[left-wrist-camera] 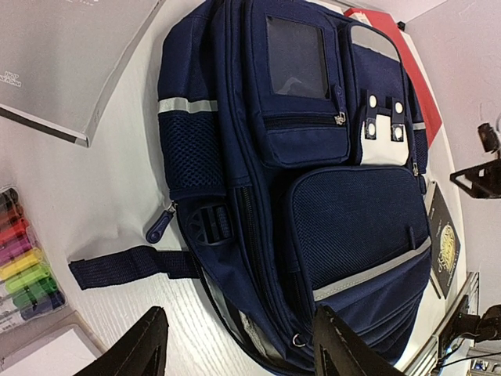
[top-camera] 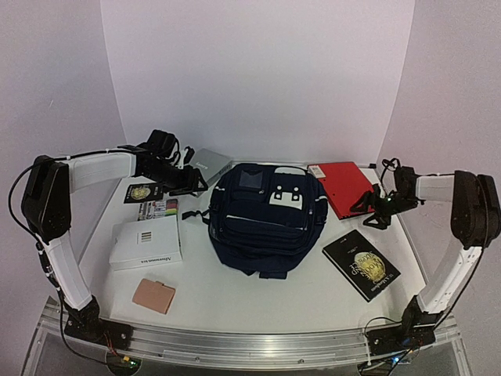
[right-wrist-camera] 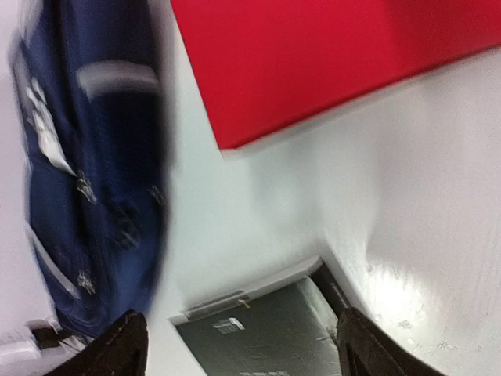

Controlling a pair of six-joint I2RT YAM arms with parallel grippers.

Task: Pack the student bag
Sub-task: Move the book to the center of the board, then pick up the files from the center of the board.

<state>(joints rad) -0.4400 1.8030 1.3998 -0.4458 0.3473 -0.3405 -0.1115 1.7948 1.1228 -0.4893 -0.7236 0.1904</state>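
**A:** What lies at the far left?

**B:** A small dark booklet with a gold emblem, with a pack of coloured markers just near of it. Nearer still are a white book and a flat tan case.

**A:** And the left gripper?

**B:** It hangs at the bag's far-left corner, beside a grey book. Its fingers stand apart with nothing between them.

**A:** Where is the student bag?

**B:** It lies flat in the middle of the table, front pockets up. Its white patch is toward the far end, and one strap end pokes out leftward.

**A:** And to the right of it?

**B:** A red folder lies far right, just beside the bag. A black book with a gold emblem lies nearer, apart from the bag. The right gripper is at the folder's near-right edge, though I cannot tell whether it touches it. Its wrist view is blurred, yet the fingers are spread wide and hold nothing.
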